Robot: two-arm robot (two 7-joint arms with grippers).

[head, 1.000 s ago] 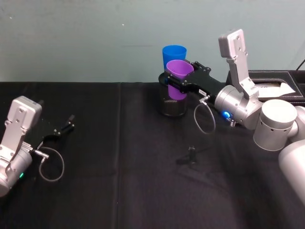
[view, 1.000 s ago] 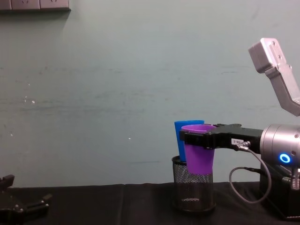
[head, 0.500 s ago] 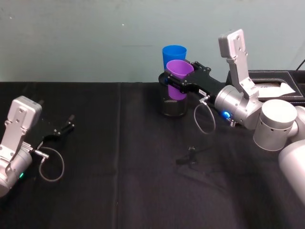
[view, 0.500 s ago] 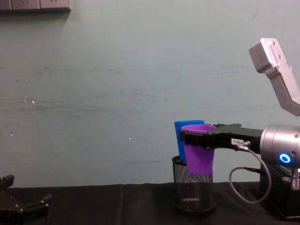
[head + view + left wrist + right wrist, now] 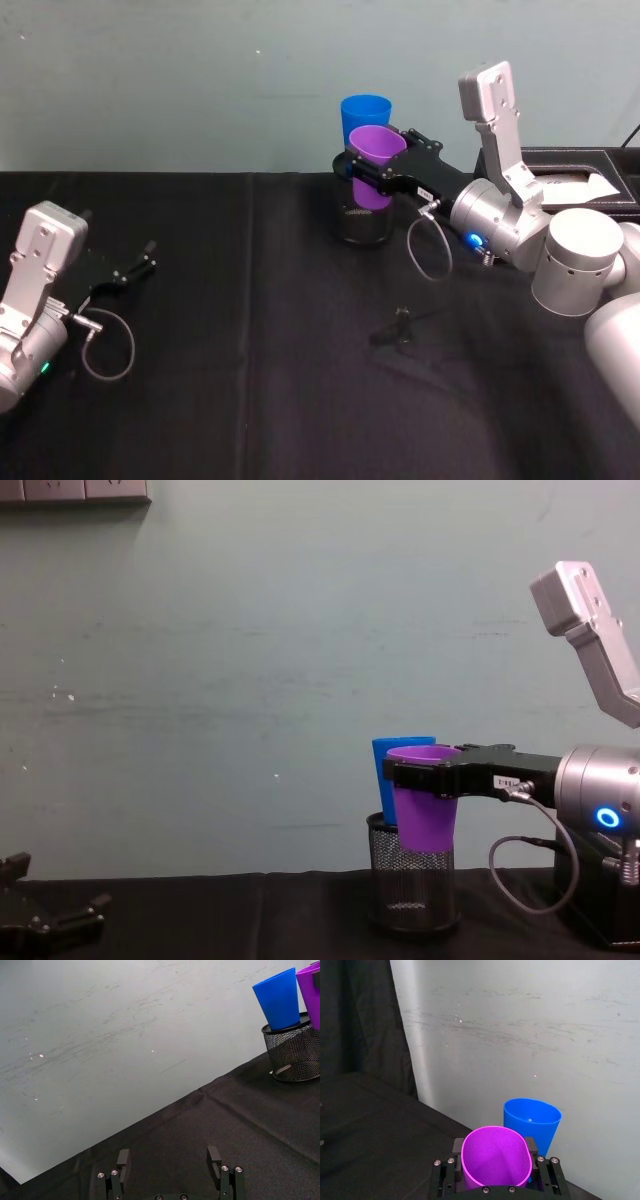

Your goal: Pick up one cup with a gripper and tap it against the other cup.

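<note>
Lit evenly and fairly brightly. Threw only faint, soft shadows across the black cloth [image 5: 250,400]. Left a mild sheen inside the purple cup [image 5: 495,1157].

Purple cup [image 5: 376,165]: upright, raised, clamped by fingers of right gripper [image 5: 380,160]. Blue cup [image 5: 364,112]: tilted in mesh holder [image 5: 362,228], just behind.

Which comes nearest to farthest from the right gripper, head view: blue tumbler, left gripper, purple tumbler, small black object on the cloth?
From the right gripper:
1. purple tumbler, held in its jaws.
2. blue tumbler, just behind, in the mesh pen holder.
3. small black object, on the cloth, nearer the robot.
4. left gripper, far left.
</note>
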